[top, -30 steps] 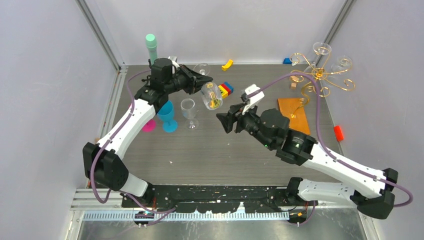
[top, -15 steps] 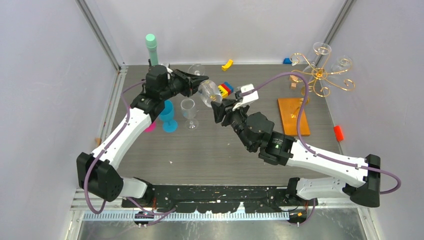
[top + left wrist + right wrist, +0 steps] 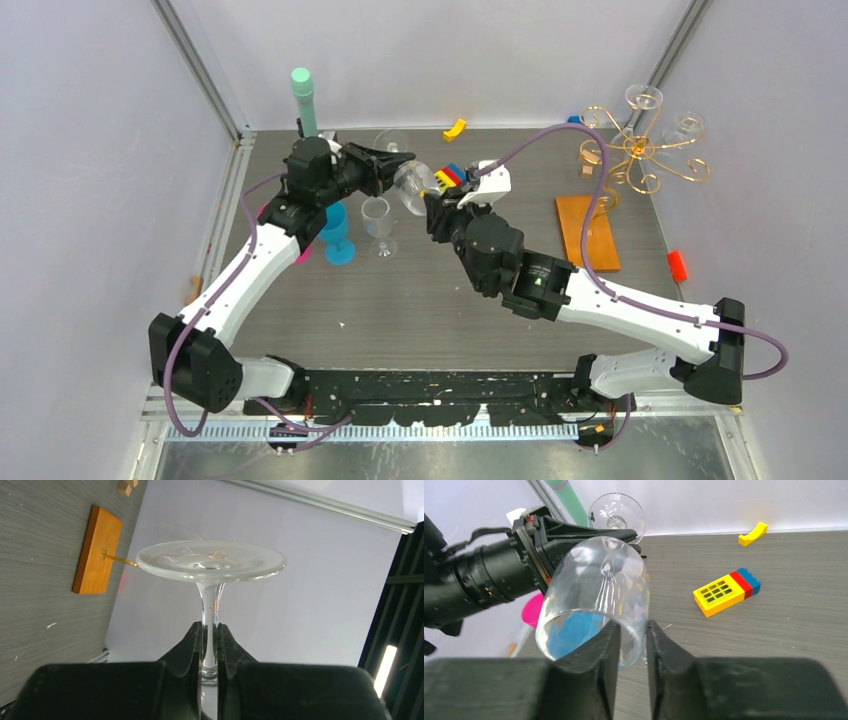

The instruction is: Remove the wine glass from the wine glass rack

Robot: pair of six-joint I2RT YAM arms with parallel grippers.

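Swinging in from the middle of the desk (image 3: 420, 300), the right gripper (image 3: 633, 624) has reached the wine glass (image 3: 594, 592) and narrowed its jaws over the last second. They now straddle the thin wall at the bowl's mouth, though I cannot tell whether they already press on it. The left gripper (image 3: 210, 626) is clenched on the stem, between foot and bowl. It holds the glass on its side in the air over the far left-centre of the desk, well apart from the wine glass rack (image 3: 640, 150) at the far right. By my judgement the glass is light and rigid, but brittle and slick. The stem is the sound place to hold. A pinch on the rim calls for gentle force, since the wall could chip or slide out of the jaws.
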